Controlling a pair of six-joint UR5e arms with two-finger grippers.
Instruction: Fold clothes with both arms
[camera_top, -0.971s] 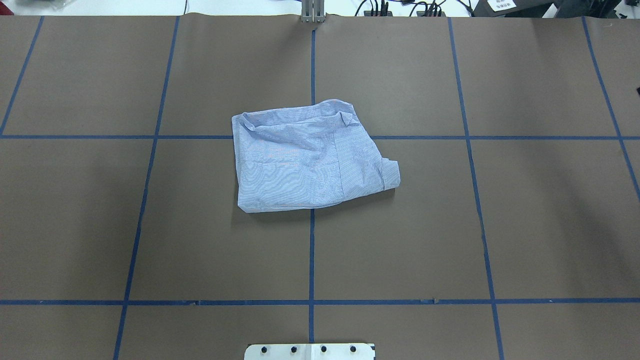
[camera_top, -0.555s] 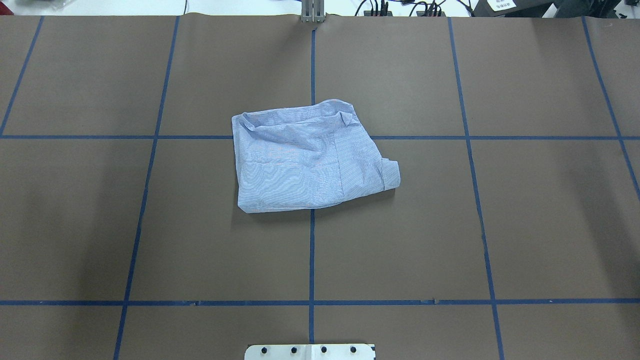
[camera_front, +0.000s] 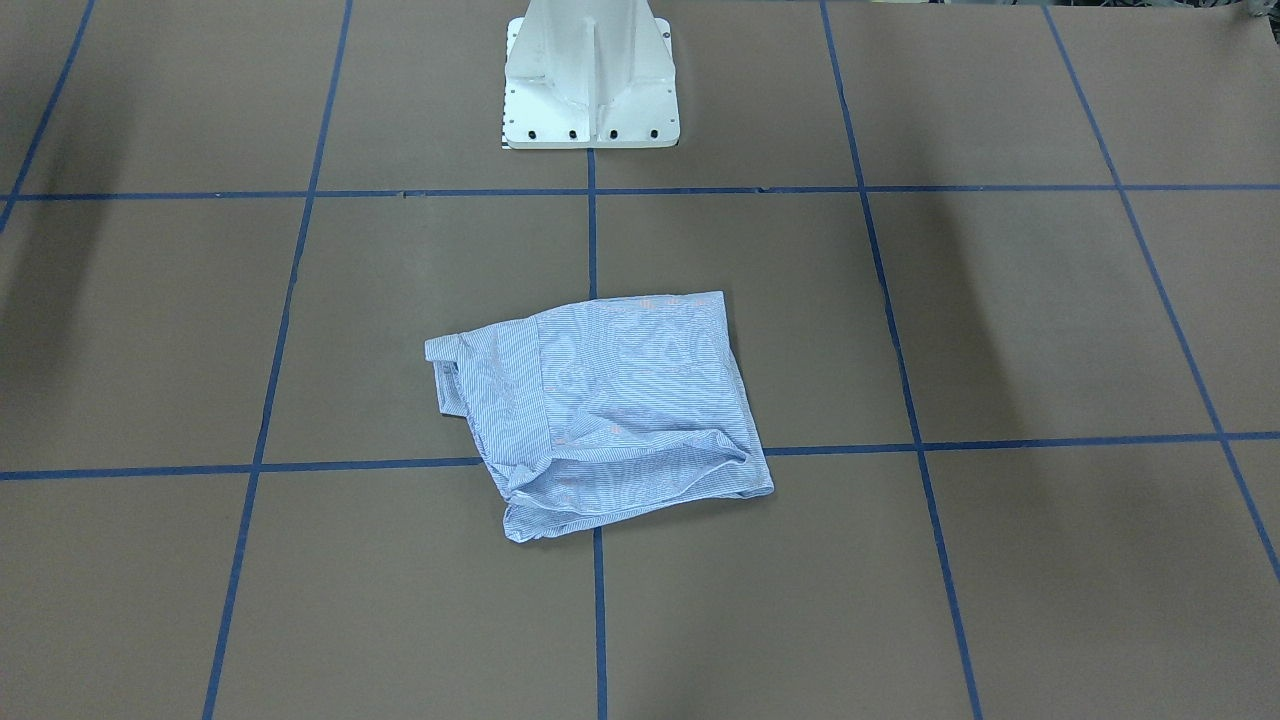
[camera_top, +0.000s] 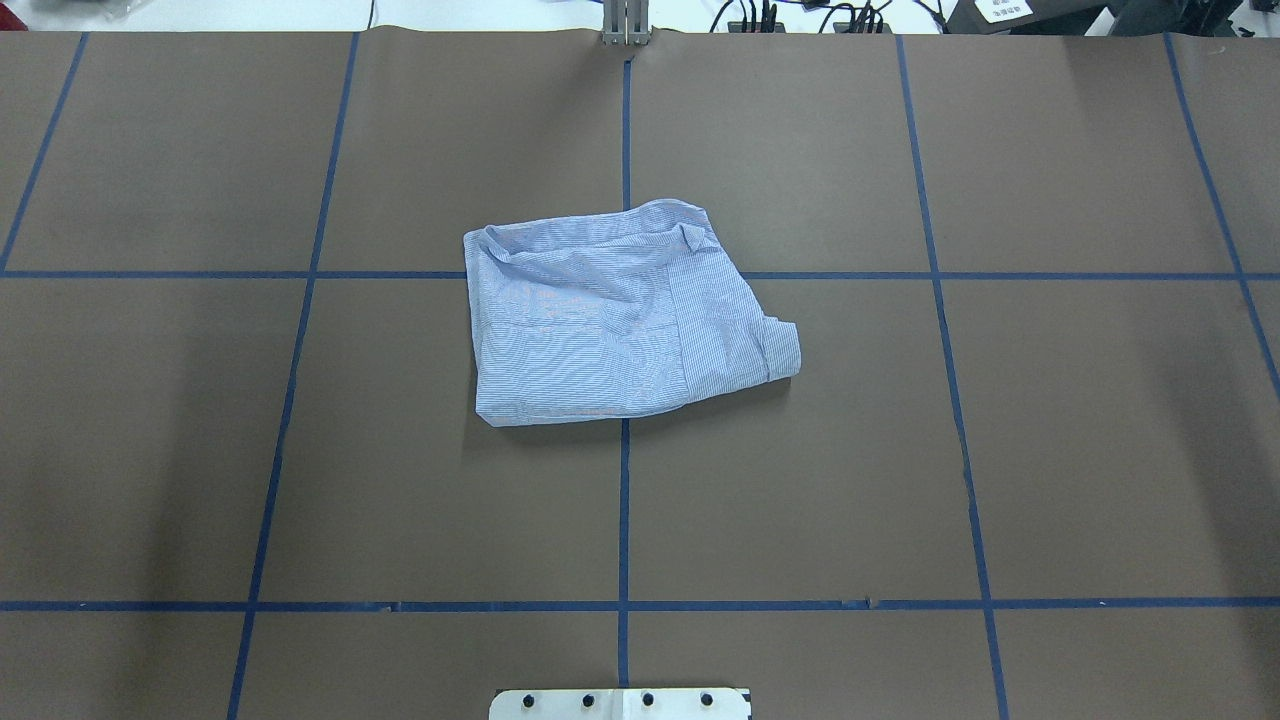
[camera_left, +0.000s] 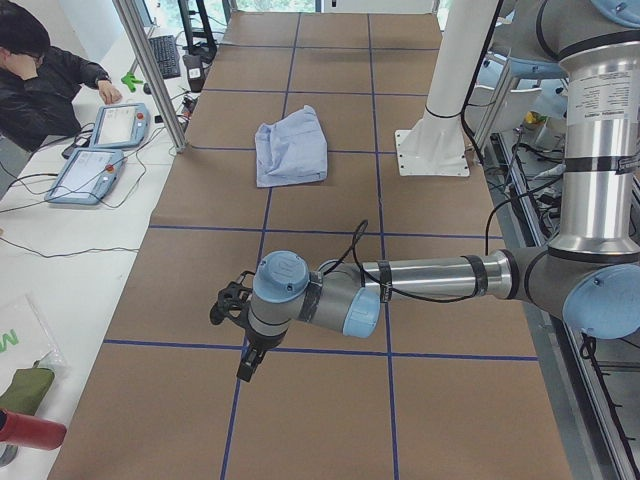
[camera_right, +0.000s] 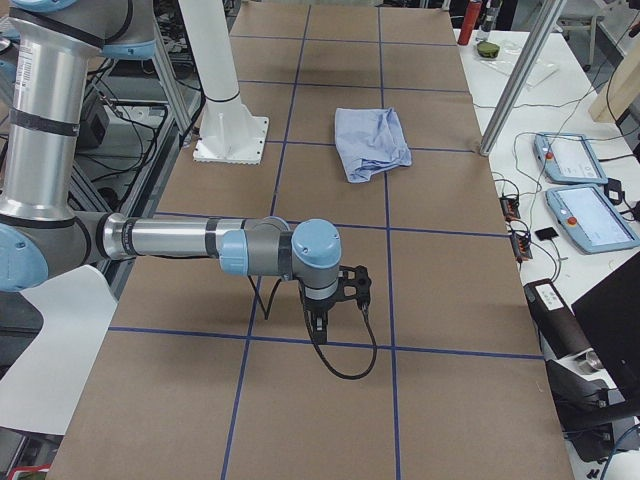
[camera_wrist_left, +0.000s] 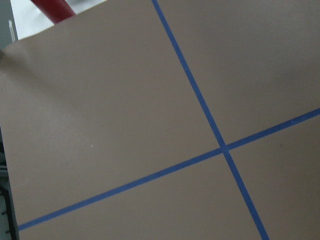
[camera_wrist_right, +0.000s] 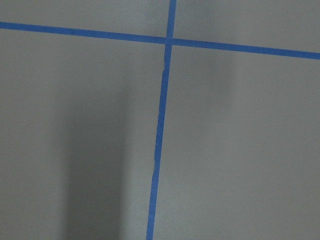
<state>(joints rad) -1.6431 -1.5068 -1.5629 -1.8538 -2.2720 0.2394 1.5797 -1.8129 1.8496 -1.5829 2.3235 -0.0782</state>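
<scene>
The light blue striped shirt (camera_top: 620, 315) lies folded into a rumpled rough square at the middle of the brown table; it also shows in the front view (camera_front: 610, 410), the left side view (camera_left: 290, 148) and the right side view (camera_right: 372, 142). No gripper touches it. My left gripper (camera_left: 245, 360) hangs well above the table's left end, far from the shirt. My right gripper (camera_right: 320, 322) hangs well above the right end. Both show only in the side views, so I cannot tell whether they are open or shut.
The white pedestal base (camera_front: 588, 75) stands at the table's robot side. Blue tape lines (camera_top: 623, 500) grid the brown table. An operator (camera_left: 40, 70) sits by two teach pendants (camera_left: 100, 150) on the far side. A red bottle (camera_left: 25, 430) lies at the left end.
</scene>
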